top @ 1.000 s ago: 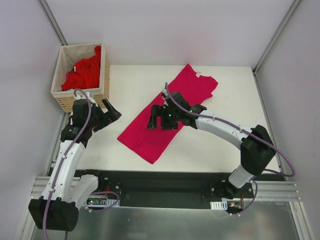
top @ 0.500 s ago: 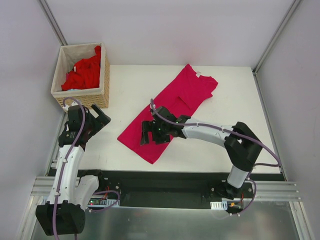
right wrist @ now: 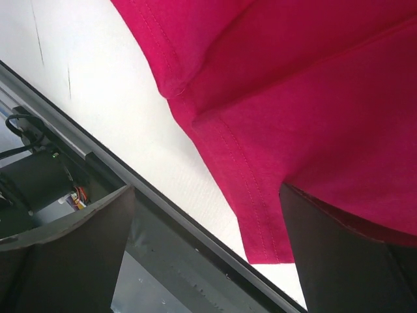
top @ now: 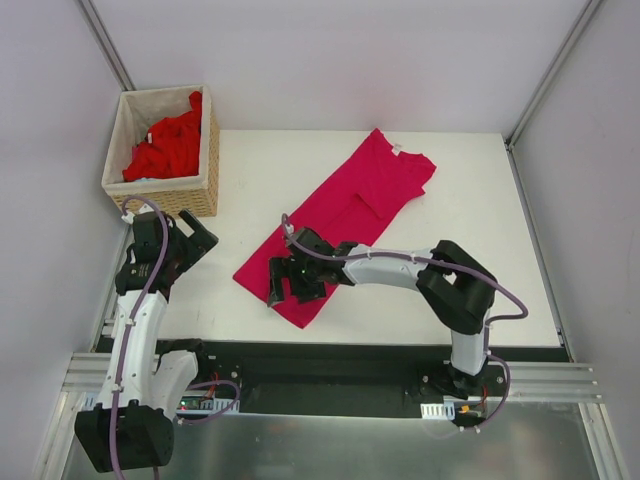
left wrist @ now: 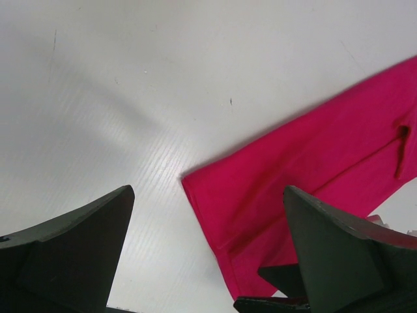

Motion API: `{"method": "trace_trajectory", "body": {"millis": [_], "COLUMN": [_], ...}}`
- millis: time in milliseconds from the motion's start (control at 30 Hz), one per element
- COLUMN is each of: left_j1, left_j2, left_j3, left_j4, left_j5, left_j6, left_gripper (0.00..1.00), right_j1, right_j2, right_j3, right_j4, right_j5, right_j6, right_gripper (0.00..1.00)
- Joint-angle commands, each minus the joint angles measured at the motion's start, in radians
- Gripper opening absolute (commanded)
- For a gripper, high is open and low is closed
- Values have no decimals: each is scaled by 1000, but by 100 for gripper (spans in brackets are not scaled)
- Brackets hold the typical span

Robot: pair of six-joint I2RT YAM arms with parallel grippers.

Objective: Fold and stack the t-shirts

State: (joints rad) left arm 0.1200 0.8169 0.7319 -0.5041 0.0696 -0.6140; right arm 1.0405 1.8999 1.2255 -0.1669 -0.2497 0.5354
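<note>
A magenta t-shirt (top: 350, 205) lies folded lengthwise in a long diagonal strip on the white table (top: 260, 170), its white neck label at the far right end. My right gripper (top: 290, 290) hovers open over the strip's near hem corner. In the right wrist view the stitched hem (right wrist: 293, 98) runs diagonally from the upper left to the bottom centre, and the right gripper (right wrist: 207, 189) holds nothing. My left gripper (top: 198, 240) stands open to the left of the shirt, apart from it. The left wrist view shows the shirt's near end (left wrist: 306, 169) ahead of the left gripper (left wrist: 208, 192). Brighter red t-shirts (top: 165, 145) sit bunched in the basket.
The woven wicker basket (top: 165, 203) stands at the table's far left corner, just beyond my left gripper. The table's near edge and a black rail (right wrist: 163, 222) run right below the shirt's hem corner. Grey walls enclose the table on three sides.
My right gripper has slid down and left along the shirt, from its middle to the near hem corner. My left gripper has drawn back a little to the left. Both stayed open.
</note>
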Motion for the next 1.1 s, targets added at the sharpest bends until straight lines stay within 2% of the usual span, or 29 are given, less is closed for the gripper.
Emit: {"method": "trace_trajectory", "body": {"millis": [0,267,600,1067], "left_j1": [17,18,20,21], "left_j2": [-9,-7,-9,7], "left_j3": [-3,-19,-23,-8], "left_j4": [4,27,30,35], "left_j5": [9,18,21,32], "left_j6": [17,0,7,8], "left_gripper": [99,99,99,99], "right_j1": [15,21,15,-145], "right_j2": [-13,-113,-157,-272], "right_j3": [-27,-256,-441,-725], "right_j4": [18,-19,-54,1], "right_j5": [-5,61,153,188], "right_j6": [15,17,52,124], "right_gripper": [96,96,96,96]}}
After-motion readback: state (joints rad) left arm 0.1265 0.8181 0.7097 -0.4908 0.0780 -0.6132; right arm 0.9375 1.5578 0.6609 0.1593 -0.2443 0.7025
